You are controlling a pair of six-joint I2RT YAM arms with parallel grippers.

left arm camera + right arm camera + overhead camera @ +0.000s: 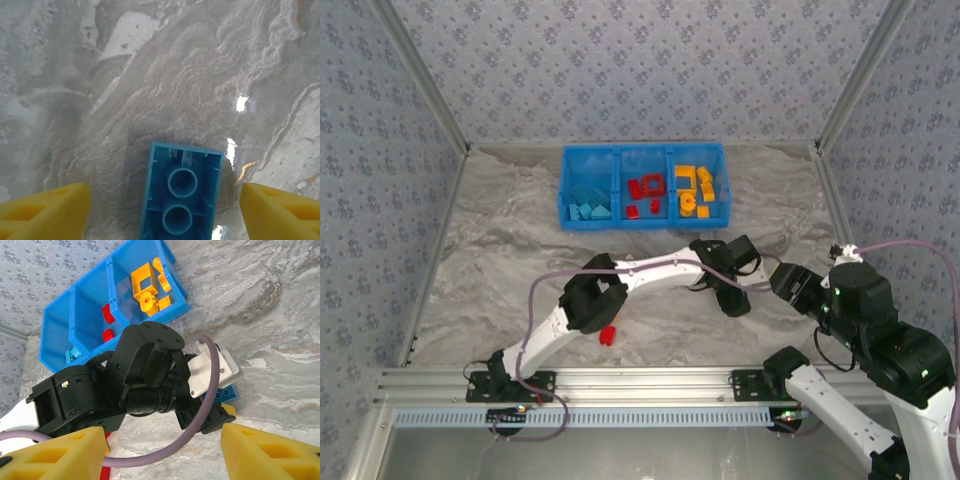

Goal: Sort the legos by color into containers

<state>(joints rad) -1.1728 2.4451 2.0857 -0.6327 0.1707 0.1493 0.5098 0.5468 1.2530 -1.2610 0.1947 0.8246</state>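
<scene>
A light blue lego (181,197) lies hollow side up on the marble table, between the yellow fingers (47,210) of my left gripper (165,200), which stands open and clear of it on both sides. That gripper (732,292) hangs right of centre. The same brick (227,394) peeks out beneath the left wrist in the right wrist view. My right gripper (162,450) is open and holds nothing, just right of the left one (784,278). The blue containers (620,160) hold light blue (588,207), red (645,189) and yellow legos (692,187). A red lego (609,335) lies near the front.
The left arm (640,270) stretches across the table's middle and its black wrist (145,375) stands close in front of the right gripper, with a purple cable (210,390) looping down. Patterned walls enclose the table on three sides.
</scene>
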